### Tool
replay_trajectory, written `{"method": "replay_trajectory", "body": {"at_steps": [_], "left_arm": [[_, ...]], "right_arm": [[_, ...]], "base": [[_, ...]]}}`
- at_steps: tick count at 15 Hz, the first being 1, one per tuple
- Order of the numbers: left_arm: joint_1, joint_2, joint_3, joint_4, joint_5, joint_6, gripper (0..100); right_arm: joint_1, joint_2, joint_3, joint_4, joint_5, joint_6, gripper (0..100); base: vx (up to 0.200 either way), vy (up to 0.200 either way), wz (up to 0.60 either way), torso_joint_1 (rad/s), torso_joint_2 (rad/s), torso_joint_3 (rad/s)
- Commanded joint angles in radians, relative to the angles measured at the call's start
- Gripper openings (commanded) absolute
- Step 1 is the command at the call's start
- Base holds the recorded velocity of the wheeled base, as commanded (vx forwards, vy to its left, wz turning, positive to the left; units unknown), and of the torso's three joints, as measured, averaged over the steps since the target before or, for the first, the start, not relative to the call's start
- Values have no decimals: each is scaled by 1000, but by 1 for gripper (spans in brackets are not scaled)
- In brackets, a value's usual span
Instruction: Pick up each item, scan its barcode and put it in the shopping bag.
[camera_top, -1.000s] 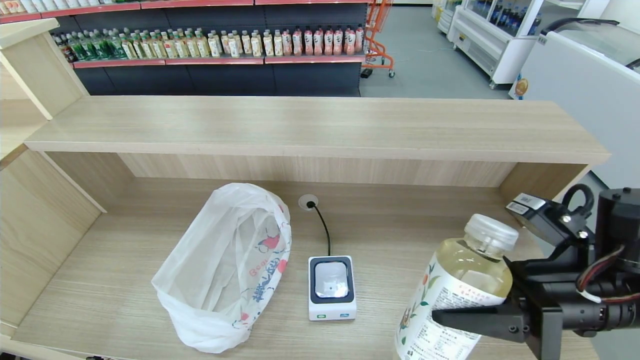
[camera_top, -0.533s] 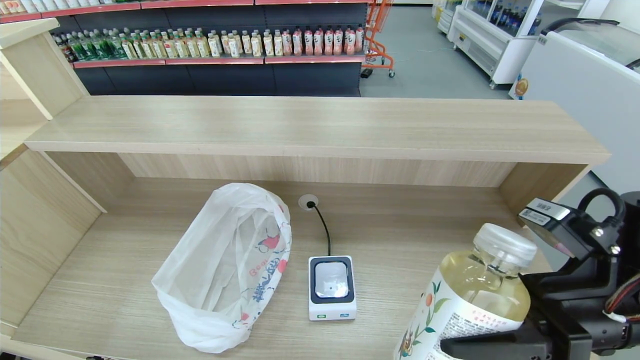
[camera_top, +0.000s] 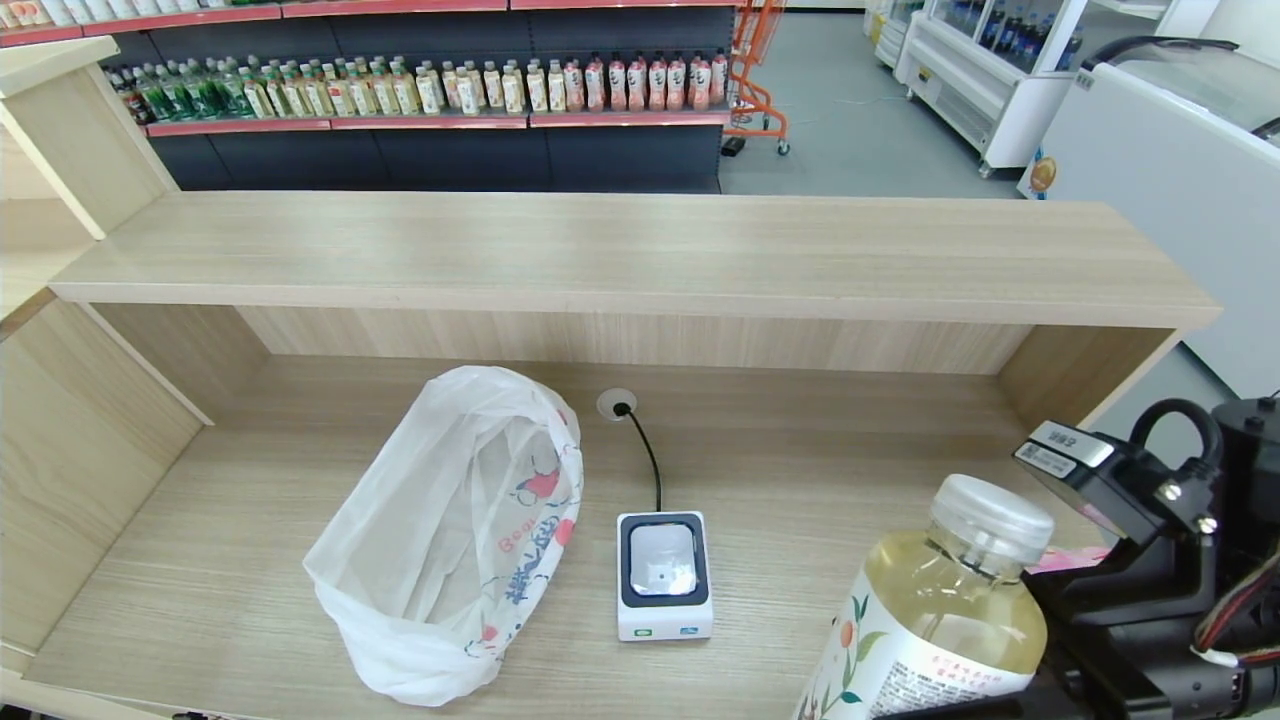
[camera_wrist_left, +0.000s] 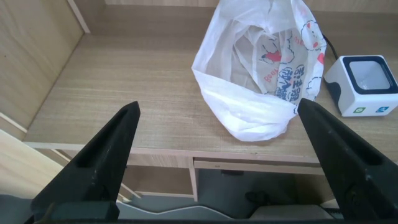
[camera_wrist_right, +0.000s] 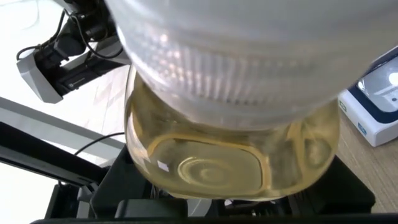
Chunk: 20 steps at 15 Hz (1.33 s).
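- Right gripper (camera_top: 1062, 668) is low at the robot's right, clamped on the bottle (camera_top: 940, 612). The jaws are closed against the bottle's sides, partway up the body.
- The bottle is off the counter (camera_top: 800, 470) and leaning, its cap (camera_top: 992, 512) tipped up and toward the gripper's wrist. Pale yellow drink inside, with a flowered label wrapped round the body.
- In the right wrist view the bottle's shoulder (camera_wrist_right: 233, 162) sits right in front of the camera, with dark gripper parts on either side of it.
- The scanner (camera_top: 664, 573) lies flat on the counter, well to the left of the right gripper and lower than the held bottle, window facing up. Its cable (camera_top: 647, 455) runs back to a hole in the counter.
- The shopping bag (camera_top: 450, 530) is just past the scanner, farther from the right gripper. It slumps on its side with the mouth open.
- Left gripper (camera_wrist_left: 217, 107) hangs above the counter's near edge with its jaws spread wide and nothing between them. The shopping bag (camera_wrist_left: 261, 74) lies just ahead of it, and the scanner (camera_wrist_left: 364, 84) is beyond the bag to one side.
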Motion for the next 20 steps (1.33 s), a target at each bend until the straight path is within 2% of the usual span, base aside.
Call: {"method": "replay_trajectory", "body": {"at_steps": [1,20], "left_arm": [[0,0,0,0,0,0,100],[0,0,0,0,0,0,100]], "right_arm": [[8,11,1,-1,2,0,0],[19,28,3,-10,-17,-42,0]], "base": [[0,0,0,0,0,0],[0,0,0,0,0,0]]}}
